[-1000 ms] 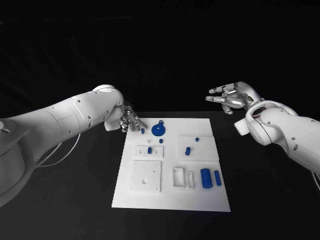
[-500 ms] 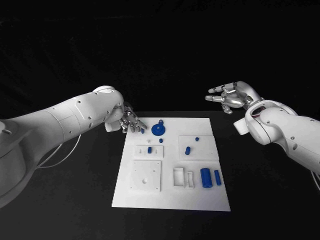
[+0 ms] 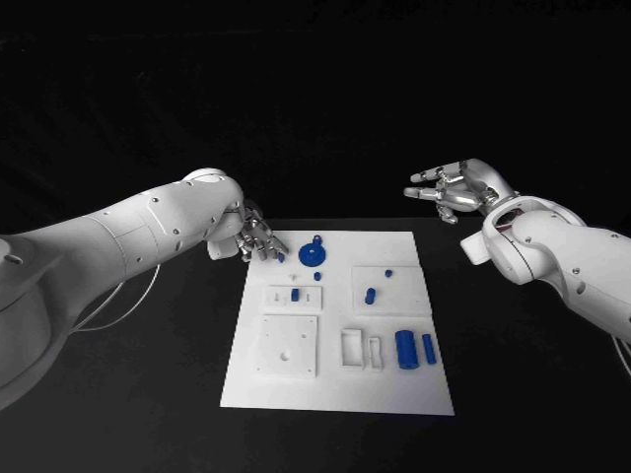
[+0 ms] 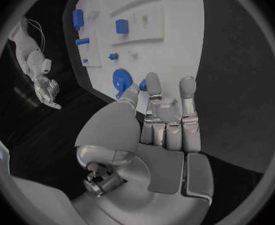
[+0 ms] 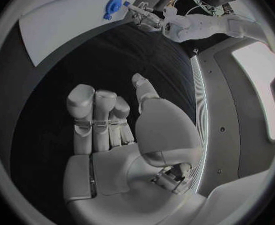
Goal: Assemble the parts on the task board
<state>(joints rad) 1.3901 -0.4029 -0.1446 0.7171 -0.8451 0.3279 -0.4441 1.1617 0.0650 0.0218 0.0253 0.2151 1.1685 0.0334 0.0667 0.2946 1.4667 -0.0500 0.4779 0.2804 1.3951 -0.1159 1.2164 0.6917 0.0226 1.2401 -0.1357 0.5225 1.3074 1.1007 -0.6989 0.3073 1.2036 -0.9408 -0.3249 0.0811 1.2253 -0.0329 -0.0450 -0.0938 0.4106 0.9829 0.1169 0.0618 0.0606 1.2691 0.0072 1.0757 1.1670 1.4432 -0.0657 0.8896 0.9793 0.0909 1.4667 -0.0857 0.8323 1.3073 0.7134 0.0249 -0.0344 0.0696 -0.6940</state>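
Black table (image 3: 131,394): left hand (image 3: 254,239) open over the task board (image 3: 337,394) far-left corner, beside the blue disc (image 3: 312,256). Right hand (image 3: 455,190) open, well clear. Risk: fingers nudging small parts.

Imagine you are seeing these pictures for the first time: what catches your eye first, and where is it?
The white task board stands out in the middle of the black table, dotted with small blue parts, among them a round blue disc near its far edge. The left robot hand hovers at the board's far left corner, close to that disc, holding nothing. The right robot hand hangs open beyond the far right corner.
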